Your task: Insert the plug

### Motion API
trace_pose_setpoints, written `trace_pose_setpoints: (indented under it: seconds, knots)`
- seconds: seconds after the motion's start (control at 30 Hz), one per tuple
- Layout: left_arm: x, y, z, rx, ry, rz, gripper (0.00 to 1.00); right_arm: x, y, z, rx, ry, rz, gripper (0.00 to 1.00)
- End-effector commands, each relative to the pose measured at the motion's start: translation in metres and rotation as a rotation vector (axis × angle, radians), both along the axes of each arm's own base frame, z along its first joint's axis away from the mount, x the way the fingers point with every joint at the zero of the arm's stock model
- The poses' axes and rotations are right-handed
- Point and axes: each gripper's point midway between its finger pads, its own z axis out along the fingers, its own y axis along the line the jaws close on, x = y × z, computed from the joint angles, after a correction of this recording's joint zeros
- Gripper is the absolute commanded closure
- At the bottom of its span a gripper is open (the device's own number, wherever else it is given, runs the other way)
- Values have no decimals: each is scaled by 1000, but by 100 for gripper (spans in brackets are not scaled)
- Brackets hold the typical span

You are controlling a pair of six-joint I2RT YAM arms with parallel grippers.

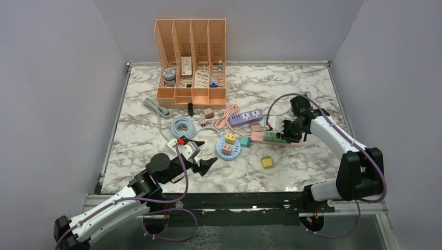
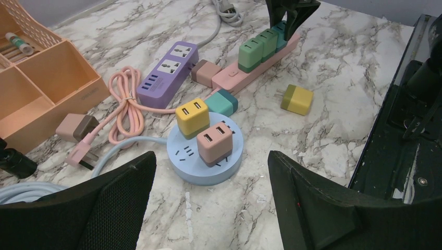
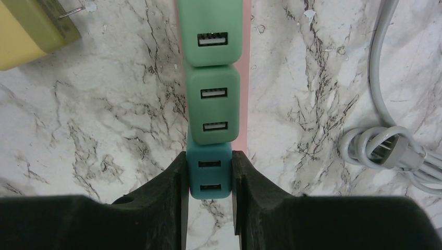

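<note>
My right gripper (image 3: 209,156) is shut on a teal plug (image 3: 209,174) with two USB ports. The plug stands at the end of the pink power strip (image 3: 245,78), in line with two green plugs (image 3: 213,107) that sit in the strip. How deep the teal plug sits I cannot tell. In the top view that gripper (image 1: 285,136) is over the strip's right end (image 1: 258,136). My left gripper (image 2: 212,156) hangs open and empty above the table, just short of a round blue power strip (image 2: 187,166).
The blue strip carries a yellow plug (image 2: 192,117) and a pink plug (image 2: 213,141). A loose yellow plug (image 1: 267,161), another teal plug (image 2: 223,101), a purple strip (image 1: 245,116), coiled cables (image 3: 385,151) and an orange organizer (image 1: 191,57) lie around.
</note>
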Motion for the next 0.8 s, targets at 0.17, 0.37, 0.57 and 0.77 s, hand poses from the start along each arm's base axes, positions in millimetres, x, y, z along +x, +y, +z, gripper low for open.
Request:
trace_pose_setpoints:
  seconds: [0.17,0.37,0.57,0.77]
  knots:
    - [-3,1,19,-35,-40,-14,20,-42,5,-68,16,291,14,99]
    - [-1,1,18,-33,-41,-6,20,-68,-3,-88,-16,371,26,99]
    - [-2,-1,18,-39,-33,-14,20,-86,-6,-96,-20,406,-13,99]
    - [-5,-2,20,-47,-33,-31,20,-45,-1,-69,15,265,-88,68]
